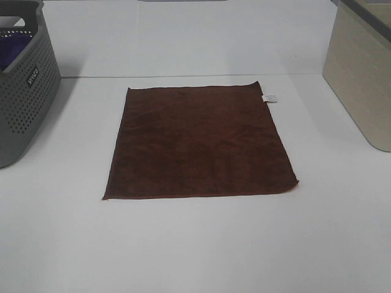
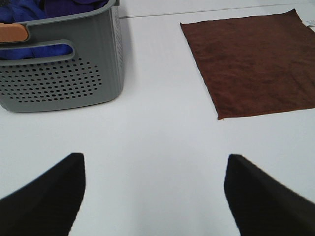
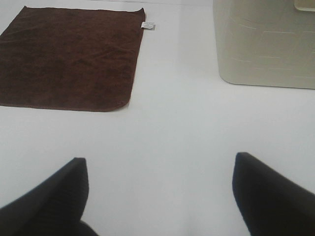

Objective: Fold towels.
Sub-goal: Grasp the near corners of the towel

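A dark brown towel point(image 1: 198, 143) lies flat and unfolded in the middle of the white table, with a small white tag point(image 1: 270, 97) at its far right corner. It also shows in the left wrist view point(image 2: 256, 61) and in the right wrist view point(image 3: 69, 56). Neither arm shows in the exterior high view. My left gripper point(image 2: 155, 189) is open and empty, over bare table short of the towel's near left corner. My right gripper point(image 3: 160, 194) is open and empty, over bare table short of the towel's near right corner.
A grey perforated basket point(image 1: 24, 91) holding blue and purple cloths point(image 2: 29, 12) stands at the left edge. A beige bin point(image 1: 363, 73) stands at the right edge, also in the right wrist view point(image 3: 266, 44). A seam point(image 1: 183, 75) crosses the table behind the towel.
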Action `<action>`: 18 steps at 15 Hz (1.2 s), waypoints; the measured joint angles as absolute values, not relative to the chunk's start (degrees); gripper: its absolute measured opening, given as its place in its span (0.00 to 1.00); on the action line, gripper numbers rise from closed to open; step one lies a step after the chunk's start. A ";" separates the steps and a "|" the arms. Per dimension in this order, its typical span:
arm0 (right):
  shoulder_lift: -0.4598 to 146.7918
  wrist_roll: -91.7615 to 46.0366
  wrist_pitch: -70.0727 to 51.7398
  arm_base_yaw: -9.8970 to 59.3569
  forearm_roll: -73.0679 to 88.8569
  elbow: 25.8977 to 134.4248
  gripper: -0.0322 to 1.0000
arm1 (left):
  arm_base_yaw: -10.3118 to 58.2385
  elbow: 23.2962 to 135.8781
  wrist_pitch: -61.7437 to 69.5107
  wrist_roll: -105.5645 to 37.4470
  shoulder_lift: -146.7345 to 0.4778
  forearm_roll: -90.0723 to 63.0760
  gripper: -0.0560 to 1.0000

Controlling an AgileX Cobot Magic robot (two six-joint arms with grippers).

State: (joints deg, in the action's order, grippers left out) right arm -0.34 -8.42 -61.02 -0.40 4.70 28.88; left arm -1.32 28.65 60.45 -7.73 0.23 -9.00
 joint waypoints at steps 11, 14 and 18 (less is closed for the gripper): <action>-0.34 -8.42 -61.02 -0.40 4.70 28.88 0.77 | -1.32 28.65 60.45 -7.73 0.23 -9.00 0.76; -0.34 -8.42 -61.02 -0.40 4.70 28.88 0.77 | -1.32 28.65 60.45 -7.73 0.23 -9.00 0.76; -0.34 -8.42 -61.02 -0.40 4.70 28.88 0.77 | -1.32 28.65 60.45 -7.73 0.23 -9.00 0.76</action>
